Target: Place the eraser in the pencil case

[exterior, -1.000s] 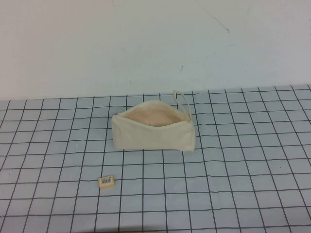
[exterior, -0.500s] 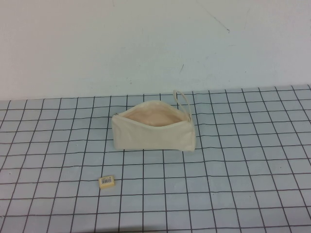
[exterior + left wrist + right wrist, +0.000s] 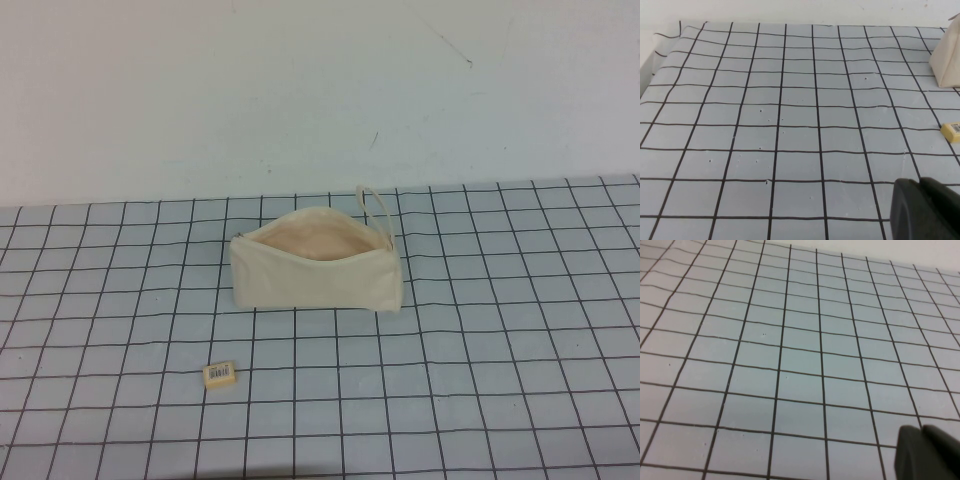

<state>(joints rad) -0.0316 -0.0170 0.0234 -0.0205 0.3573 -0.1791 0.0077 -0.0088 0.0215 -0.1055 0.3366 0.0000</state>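
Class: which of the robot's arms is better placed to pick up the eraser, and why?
Likely the left. The eraser lies left of the pencil case, and only the left end effector's camera shows it; the right end effector faces bare grid.

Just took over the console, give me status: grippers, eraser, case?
Left gripper and right gripper off the high view, holding nothing. Eraser on the mat, near side of the pencil case. Case unzipped, mouth up. Nothing between them.

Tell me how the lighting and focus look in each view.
High view: even, soft light, faint shadow under the case, eraser label unreadable. Left wrist view: left gripper a dark blur at the corner. Right wrist view: right gripper likewise blurred, grid sharp.
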